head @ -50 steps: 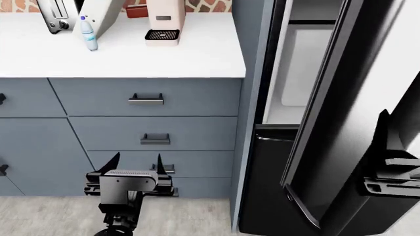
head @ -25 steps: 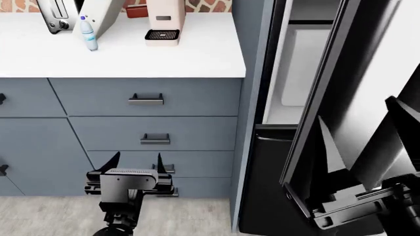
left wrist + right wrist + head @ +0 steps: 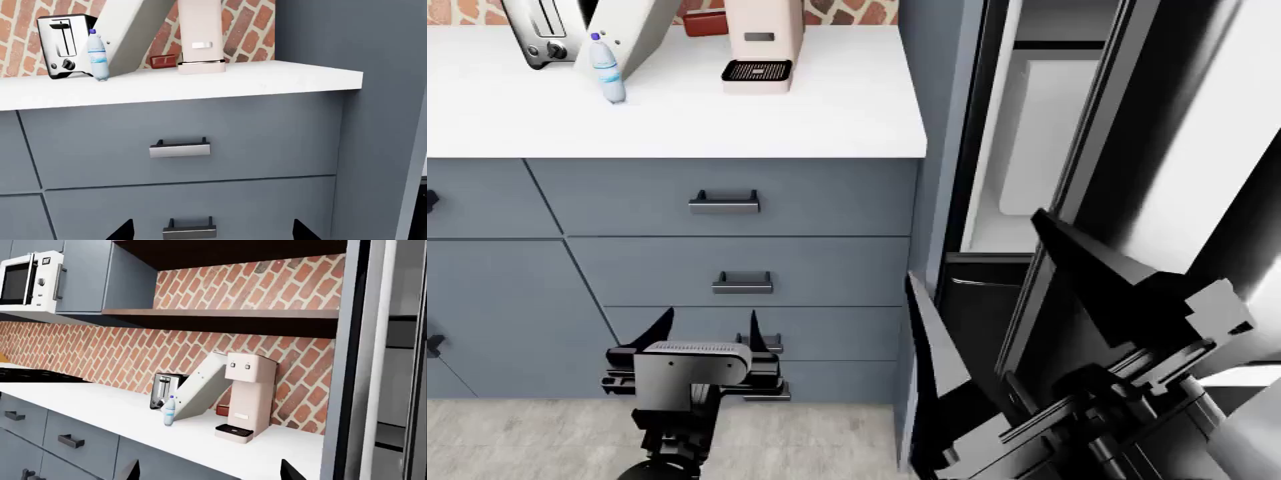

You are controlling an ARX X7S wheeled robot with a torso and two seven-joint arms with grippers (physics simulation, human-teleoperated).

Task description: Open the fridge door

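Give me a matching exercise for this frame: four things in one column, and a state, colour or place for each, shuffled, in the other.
Things:
1. fridge door
2. water bottle
3. coffee machine
4. left gripper

Descriptions:
A. pale pink, standing on the white countertop near the fridge
B. swung partly open, the pale interior showing past its edge
C. open and empty, low in front of the grey-blue drawers
D. small and clear with a blue cap, beside the toaster

Pairs: 1-B, 2-D, 3-A, 4-C
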